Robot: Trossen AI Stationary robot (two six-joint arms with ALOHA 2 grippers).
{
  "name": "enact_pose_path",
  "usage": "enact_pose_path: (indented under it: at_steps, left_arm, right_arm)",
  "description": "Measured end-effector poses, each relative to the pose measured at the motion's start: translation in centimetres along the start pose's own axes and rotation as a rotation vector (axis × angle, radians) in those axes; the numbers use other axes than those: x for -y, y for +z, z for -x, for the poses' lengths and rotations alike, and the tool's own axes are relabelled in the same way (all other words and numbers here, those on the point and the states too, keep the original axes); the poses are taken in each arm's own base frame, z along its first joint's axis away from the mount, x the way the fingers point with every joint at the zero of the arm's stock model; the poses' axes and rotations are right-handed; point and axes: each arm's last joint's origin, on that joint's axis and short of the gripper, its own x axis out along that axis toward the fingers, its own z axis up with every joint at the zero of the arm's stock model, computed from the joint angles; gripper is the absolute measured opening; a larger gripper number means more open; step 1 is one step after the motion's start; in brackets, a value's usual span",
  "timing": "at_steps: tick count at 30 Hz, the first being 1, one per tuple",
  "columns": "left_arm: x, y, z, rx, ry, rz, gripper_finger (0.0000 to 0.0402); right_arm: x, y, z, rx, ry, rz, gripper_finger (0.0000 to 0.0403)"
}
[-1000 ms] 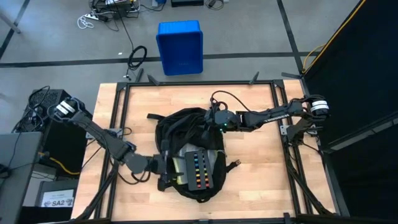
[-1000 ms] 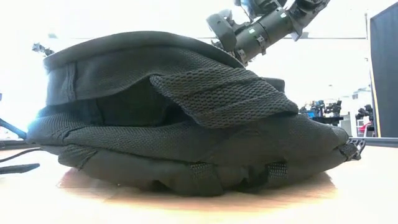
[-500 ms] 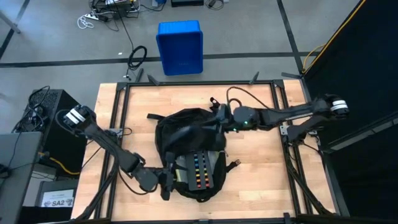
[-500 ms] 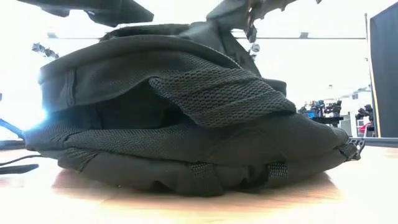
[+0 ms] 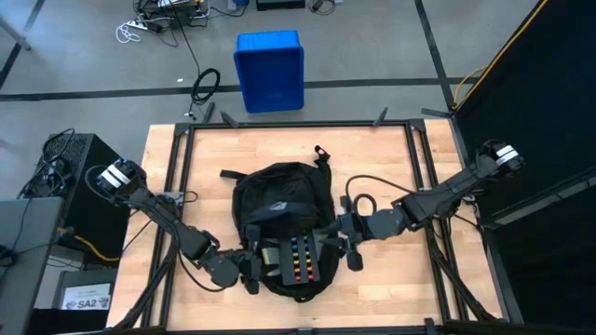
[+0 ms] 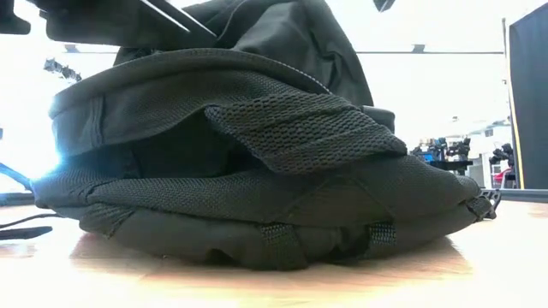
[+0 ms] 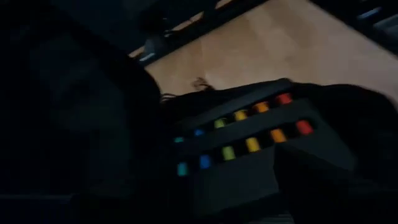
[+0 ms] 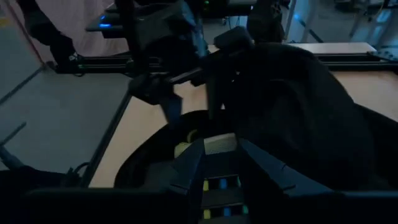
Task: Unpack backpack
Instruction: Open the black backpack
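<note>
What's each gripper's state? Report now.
Left gripper: part open; at the backpack's left edge.
Right gripper: cannot be told; at the backpack's right edge.

The backpack (image 5: pixel 279 223) lies mid-surface (image 5: pixel 391 177), between the 2 claws: the left claw (image 5: pixel 251 272) at its left edge, the right claw (image 5: pixel 346 244) at its right edge. A flat case (image 5: pixel 296 256) lies in its opening, between both claws. A bin (image 5: pixel 269 70) stands on the floor beyond the surface.
</note>
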Motion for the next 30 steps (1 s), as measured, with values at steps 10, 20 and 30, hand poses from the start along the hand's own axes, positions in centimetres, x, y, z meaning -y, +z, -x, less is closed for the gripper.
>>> enact_pose_path:
  at_steps: [10, 20, 30]
  left_arm:
    - [-3.0, 2.6, -0.9, -0.059, 0.377, -0.157, 0.0242]
    - [-8.9, 3.2, -3.0, -0.160, 0.531, -0.139, 0.0242]
    - [-12.9, 0.5, -5.3, -0.268, 0.506, -0.014, 0.0222]
  right_arm:
    - [1.3, -0.2, -0.6, -0.024, -0.081, 0.016, 0.0070]
    - [3.5, -0.8, -1.1, -0.090, -0.159, 0.014, 0.0068]
    - [3.8, -3.1, -1.3, -0.149, -0.168, -0.011, 0.0073]
